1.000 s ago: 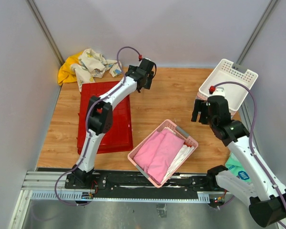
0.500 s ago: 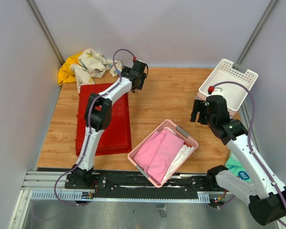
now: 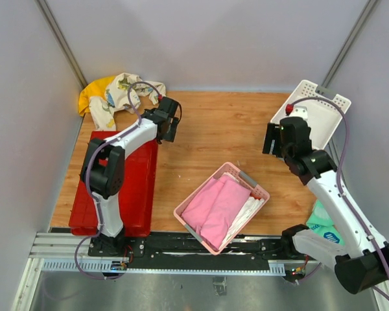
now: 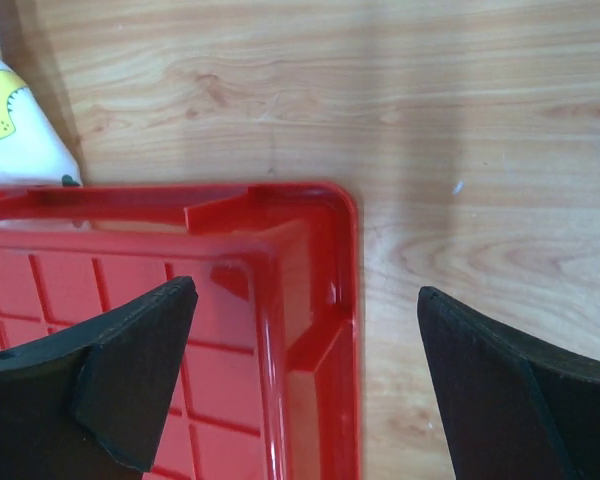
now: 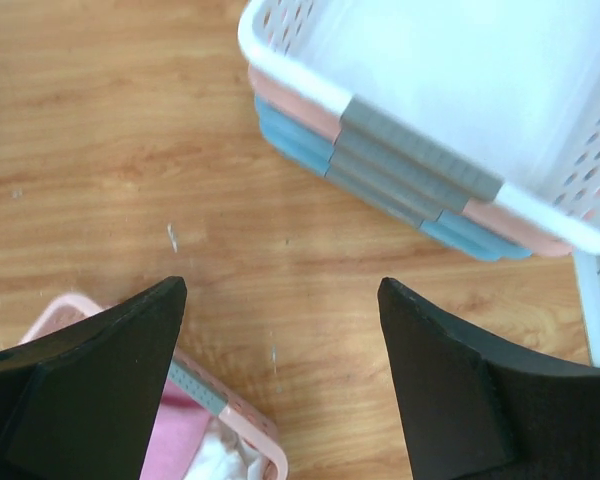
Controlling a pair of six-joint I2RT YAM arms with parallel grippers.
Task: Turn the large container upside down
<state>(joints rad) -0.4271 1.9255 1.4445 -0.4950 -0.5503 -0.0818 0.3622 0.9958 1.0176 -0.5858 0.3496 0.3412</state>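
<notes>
The large container [image 3: 120, 188] is a shallow red bin lying at the table's left side. Its far right corner [image 4: 310, 260] shows in the left wrist view, with square grid ribs on its panel. My left gripper [image 3: 169, 127] hangs over that corner, open; its fingers stand either side of the red rim and touch nothing [image 4: 302, 300]. My right gripper [image 3: 271, 140] is open above bare wood at the right, between the two baskets [image 5: 280, 290], and holds nothing. Which face of the bin is up I cannot tell.
A pink basket [image 3: 256, 188] holding pink cloth sits near the front middle. Stacked perforated baskets [image 3: 321, 110], white on top, stand at the back right. Yellow and patterned cloths [image 3: 113, 94] lie at the back left corner, touching the bin's far edge. A teal packet [image 3: 324, 230] lies front right.
The red bin has shifted left and toward the near edge. My left gripper has swung left with it, staying open. The cloth pile has shifted slightly. The right gripper has moved a little farther away.
</notes>
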